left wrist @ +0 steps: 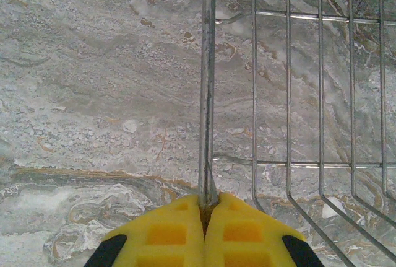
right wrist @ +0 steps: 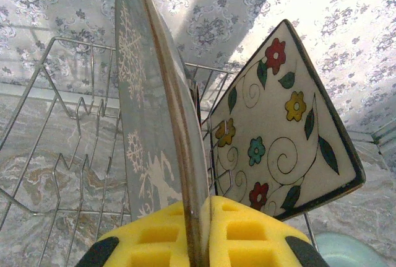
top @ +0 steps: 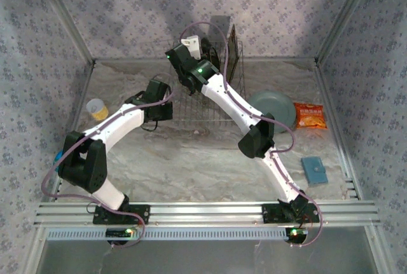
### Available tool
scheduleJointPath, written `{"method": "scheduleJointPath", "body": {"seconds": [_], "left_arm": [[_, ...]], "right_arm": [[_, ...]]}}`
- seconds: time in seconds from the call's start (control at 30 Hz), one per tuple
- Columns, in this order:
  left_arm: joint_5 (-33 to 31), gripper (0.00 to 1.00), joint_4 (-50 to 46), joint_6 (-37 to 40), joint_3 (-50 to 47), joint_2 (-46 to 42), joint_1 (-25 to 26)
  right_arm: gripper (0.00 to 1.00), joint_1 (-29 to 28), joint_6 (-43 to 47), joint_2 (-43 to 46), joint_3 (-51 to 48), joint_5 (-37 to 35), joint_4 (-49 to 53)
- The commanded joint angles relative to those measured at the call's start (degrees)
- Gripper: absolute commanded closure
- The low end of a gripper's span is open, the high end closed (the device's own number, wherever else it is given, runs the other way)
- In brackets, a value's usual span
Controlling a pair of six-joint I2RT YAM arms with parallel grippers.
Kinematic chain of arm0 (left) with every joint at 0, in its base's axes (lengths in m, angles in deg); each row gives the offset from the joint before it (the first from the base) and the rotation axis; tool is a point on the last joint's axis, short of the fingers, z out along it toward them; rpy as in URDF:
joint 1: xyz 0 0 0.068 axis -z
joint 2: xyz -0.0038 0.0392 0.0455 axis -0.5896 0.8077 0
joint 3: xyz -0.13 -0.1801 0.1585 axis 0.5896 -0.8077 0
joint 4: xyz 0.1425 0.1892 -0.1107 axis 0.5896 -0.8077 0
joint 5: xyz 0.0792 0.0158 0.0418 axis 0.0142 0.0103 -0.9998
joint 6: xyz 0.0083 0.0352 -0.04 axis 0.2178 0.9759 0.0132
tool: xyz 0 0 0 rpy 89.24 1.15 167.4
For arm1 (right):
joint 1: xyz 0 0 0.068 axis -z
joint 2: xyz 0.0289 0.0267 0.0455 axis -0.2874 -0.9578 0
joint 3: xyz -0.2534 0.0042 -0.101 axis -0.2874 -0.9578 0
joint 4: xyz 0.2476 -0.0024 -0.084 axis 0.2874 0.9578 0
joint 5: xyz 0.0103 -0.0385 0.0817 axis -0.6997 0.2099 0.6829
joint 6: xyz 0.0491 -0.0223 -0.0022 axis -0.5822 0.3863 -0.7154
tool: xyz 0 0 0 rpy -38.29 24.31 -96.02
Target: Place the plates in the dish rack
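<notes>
Yellow-padded right gripper (right wrist: pixel 198 211) pinches the round greyish deer-pattern plate (right wrist: pixel 145 112) upright over the silver wire dish rack (right wrist: pixel 74 155), beside the square cream flowered plate (right wrist: pixel 278 124) standing at its far edge; left gripper (left wrist: pixel 205 208) clamps the rack's left edge wire. Racking step: lower the plate between tines, then release

The place is a robot test cell dressed as a kitchen corner. A left arm (top: pixel 117 128) and a right arm (top: pixel 235 105) are bolted to slotted aluminium rails (top: pixel 203 209) at the near edge of a marble-patterned tabletop (top: pixel 191 153). Floral-print walls (top: pixel 127 13) fill a bare metal frame (top: pixel 63 16). Kitchen props sit on the tabletop: a wire dish rack (top: pixel 197 112), a pale plate (top: pixel 276 109), a yellow cup (top: pixel 96 109), an orange snack packet (top: pixel 310 116).
</notes>
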Motion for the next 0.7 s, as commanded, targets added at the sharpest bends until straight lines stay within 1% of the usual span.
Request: {"method": "scheduleJointPath", "body": {"seconds": [0.0,0.17,0.33,0.67], "left_arm": [[-1.2,1.00,-1.4,-2.8,-0.7,-3.5,0.7],[-0.9,1.00,-2.5,-3.4,-2.5,-6.5,1.3],[-0.9,1.00,-3.3,-4.4,-4.6,-9.9,3.0],[-1.1,1.00,-4.8,-7.8,-9.2,-16.6,6.5]], "right_arm": [[1.00,-0.5,-1.4,5.6,3.2,-5.0,-2.7],[1.00,-1.3,-1.3,6.4,3.2,-6.3,-1.3],[1.00,-2.3,-1.5,7.8,2.2,-7.8,-0.2],[1.00,-6.5,-0.4,9.6,0.3,-11.0,1.4]]}}
